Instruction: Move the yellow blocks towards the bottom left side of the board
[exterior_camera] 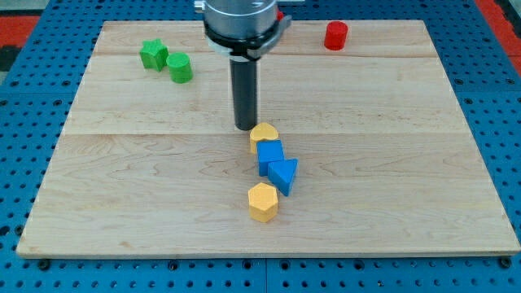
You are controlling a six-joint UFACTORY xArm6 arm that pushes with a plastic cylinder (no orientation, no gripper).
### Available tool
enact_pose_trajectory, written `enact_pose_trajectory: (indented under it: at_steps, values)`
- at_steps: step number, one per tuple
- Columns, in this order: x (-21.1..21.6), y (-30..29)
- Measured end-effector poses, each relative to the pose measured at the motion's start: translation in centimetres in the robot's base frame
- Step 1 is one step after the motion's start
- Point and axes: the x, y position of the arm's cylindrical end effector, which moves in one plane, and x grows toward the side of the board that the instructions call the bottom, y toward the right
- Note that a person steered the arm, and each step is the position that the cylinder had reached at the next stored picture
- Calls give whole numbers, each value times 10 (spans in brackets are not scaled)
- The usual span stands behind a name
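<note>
A yellow block [264,133], rounded on top, lies near the board's middle. A yellow hexagonal block [263,202] lies lower, toward the view's bottom. Between them sit a blue cube [269,155] and a blue triangular block [284,175], close together in a column. My tip [246,127] is on the board just left of and slightly above the upper yellow block, almost touching it.
A green star-like block [152,55] and a green cylinder [180,68] sit at the view's top left. A red cylinder [335,36] sits at the top right. The wooden board [122,187] lies on a blue pegboard.
</note>
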Motion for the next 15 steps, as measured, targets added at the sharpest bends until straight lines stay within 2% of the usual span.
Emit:
enact_pose_trajectory:
  at_steps: [1, 2, 3, 5, 6, 7, 8, 9, 10, 11, 12, 13, 14, 15]
  values:
    - [-2, 45]
    - [32, 75]
    - [47, 11]
    - [22, -11]
    - [25, -64]
    - [46, -79]
    - [86, -79]
    - [104, -37]
    - [103, -13]
    - [103, 65]
    - [103, 96]
    - [125, 102]
    - [132, 138]
    - [120, 151]
